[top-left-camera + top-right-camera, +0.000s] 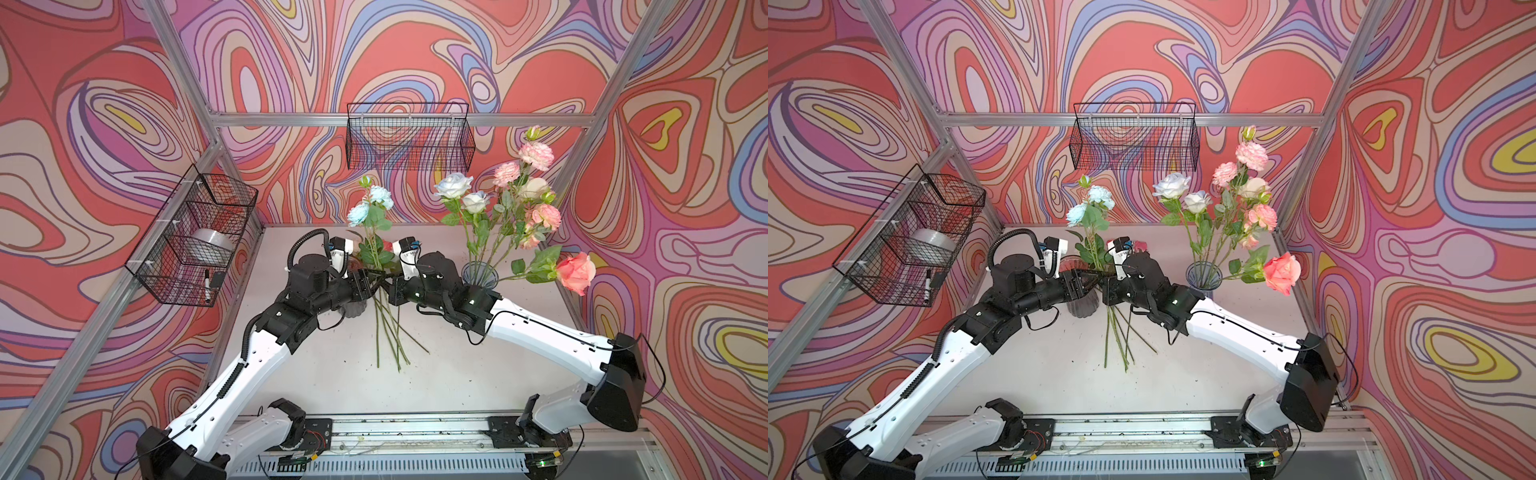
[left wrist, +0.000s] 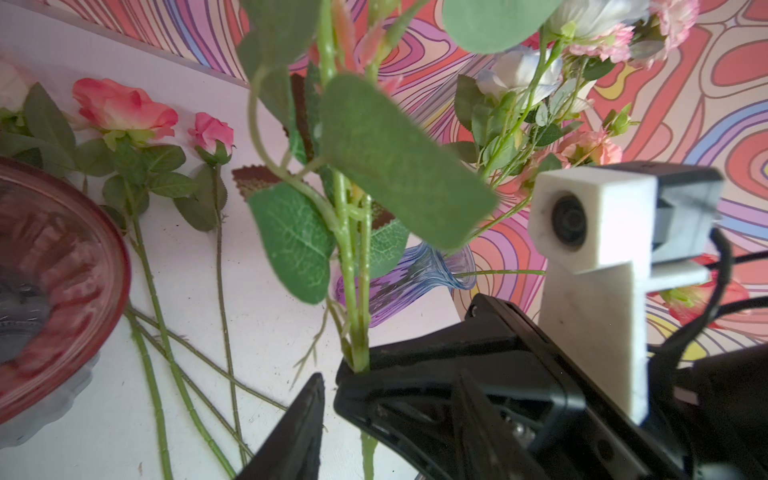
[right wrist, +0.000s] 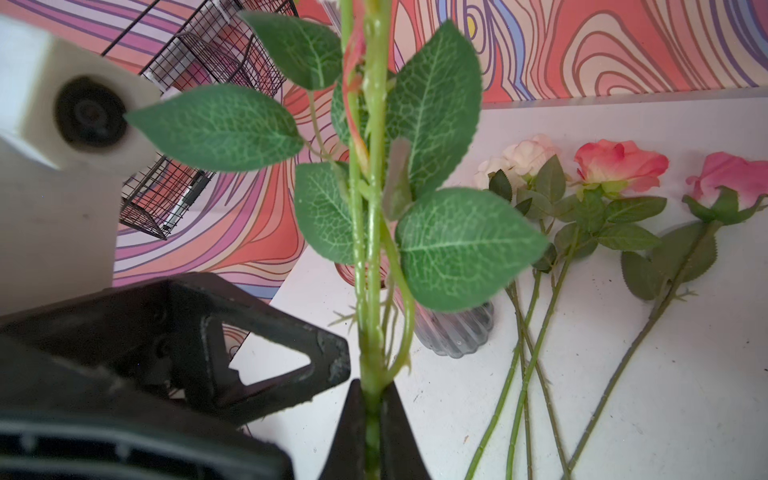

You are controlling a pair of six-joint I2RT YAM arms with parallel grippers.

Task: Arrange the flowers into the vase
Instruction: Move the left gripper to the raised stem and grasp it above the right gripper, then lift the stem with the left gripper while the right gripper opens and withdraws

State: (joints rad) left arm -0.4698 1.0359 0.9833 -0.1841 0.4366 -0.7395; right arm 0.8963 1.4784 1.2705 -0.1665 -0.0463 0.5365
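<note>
The right gripper point(image 3: 372, 399) clamps the blue-flowered stem point(image 3: 371, 249) upright, probably so the left gripper point(image 1: 1090, 282), jaws apart beside it, can take over.

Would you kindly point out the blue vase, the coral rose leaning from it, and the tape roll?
blue vase point(image 1: 1204, 286): top view, front wall.
coral rose point(image 1: 576, 272): top view, petals.
tape roll point(image 1: 208, 252): top view, curved side.
</note>
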